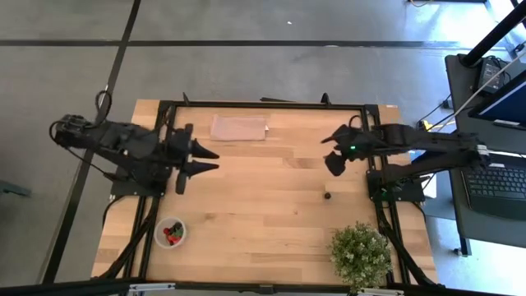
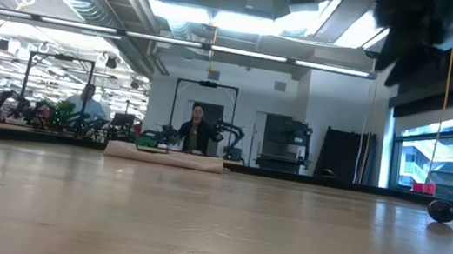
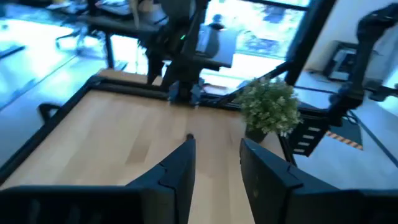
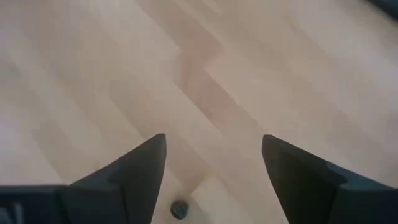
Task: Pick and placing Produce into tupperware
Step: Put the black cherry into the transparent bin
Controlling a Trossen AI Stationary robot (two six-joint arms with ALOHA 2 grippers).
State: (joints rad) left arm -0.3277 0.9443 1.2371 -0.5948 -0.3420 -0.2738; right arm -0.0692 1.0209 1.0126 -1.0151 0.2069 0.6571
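we see the left gripper (image 1: 212, 160) raised over the left half of the wooden table (image 1: 263, 222), fingers apart with nothing between them. the right gripper (image 1: 332, 150) hangs over the right half, fingers spread wide and empty. one dark berry (image 1: 327, 196) lies loose on the table just in front of the right gripper, near the potted plant (image 1: 360, 255). the tupperware (image 1: 170, 233) sits at the front left with red strawberries and dark berries inside. a tan cloth (image 1: 239, 128) lies at the far edge.
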